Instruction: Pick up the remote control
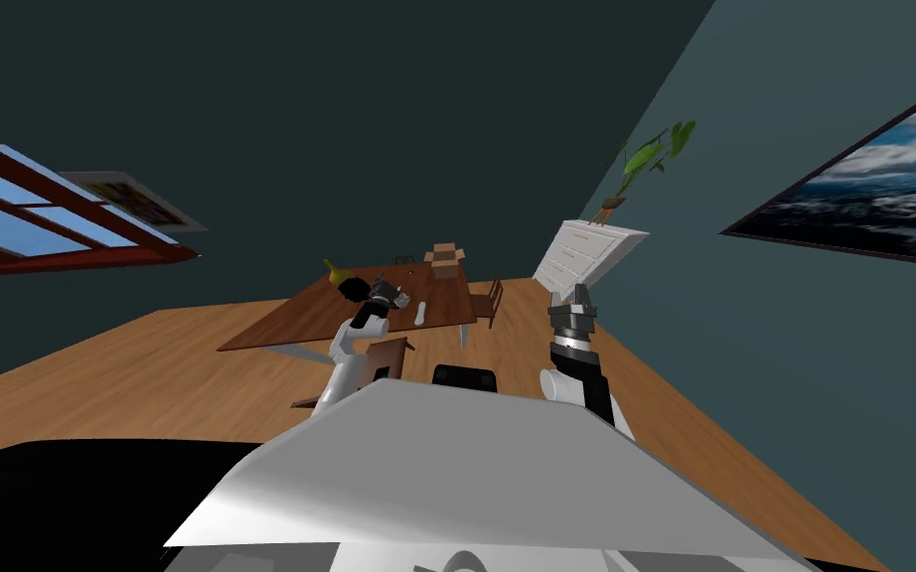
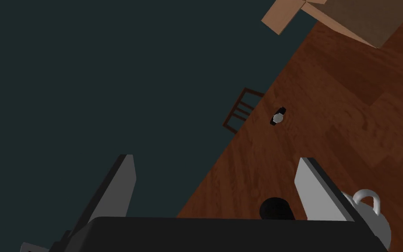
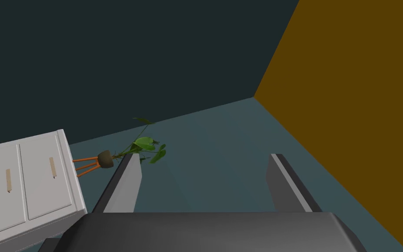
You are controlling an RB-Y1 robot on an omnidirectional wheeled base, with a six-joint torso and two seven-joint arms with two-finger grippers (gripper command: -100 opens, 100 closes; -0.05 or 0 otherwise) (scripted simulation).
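A brown wooden surface (image 1: 287, 318) stands on a plank floor (image 1: 148, 377). At its far end sits an open cardboard box (image 1: 445, 256), and a yellow banana (image 1: 335, 270) lies near the far corner on the other side. A white mug (image 2: 380, 223) and a black rounded object (image 2: 277, 209) rest close together on the surface. A small black-and-white item (image 2: 278, 116) lies near the edge, by a dark wooden chair (image 2: 242, 109). A white cabinet (image 1: 585, 253) by the wall carries a potted green plant (image 1: 650, 159). The dark walls hold a red-framed window (image 1: 39, 209) and a framed picture of a cloudy sky (image 1: 873, 189).
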